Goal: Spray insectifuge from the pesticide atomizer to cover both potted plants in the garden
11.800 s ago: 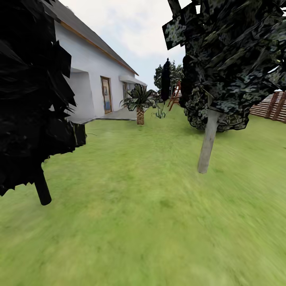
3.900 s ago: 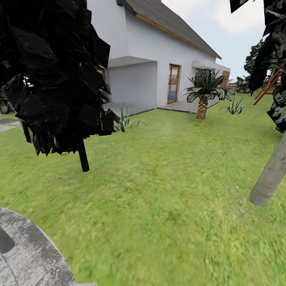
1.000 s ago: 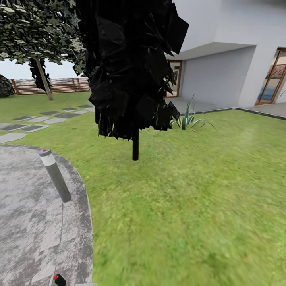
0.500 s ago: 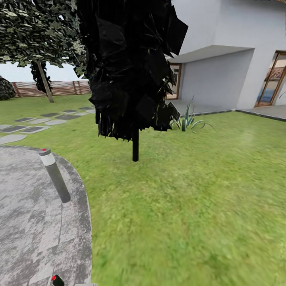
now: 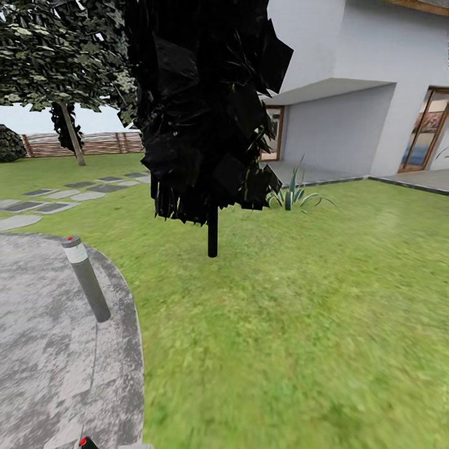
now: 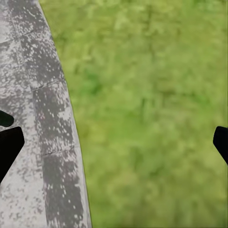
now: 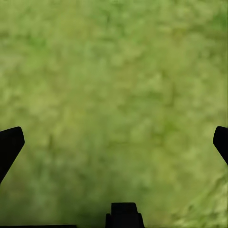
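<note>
Robot on the lawn (image 5: 299, 324) beside the paved patio (image 5: 43, 349), which lies nearer its left gripper (image 6: 114, 142); both grippers' fingers spread wide, empty (right gripper (image 7: 114, 142) over grass).

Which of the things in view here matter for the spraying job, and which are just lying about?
Job:
lawn
patio
left claw, open
right claw, open
perhaps the red-dotted dark thing, too cropped to tell

Just there:
lamp post
dark tree
house
stepping stones
fence
spiky plant
</note>
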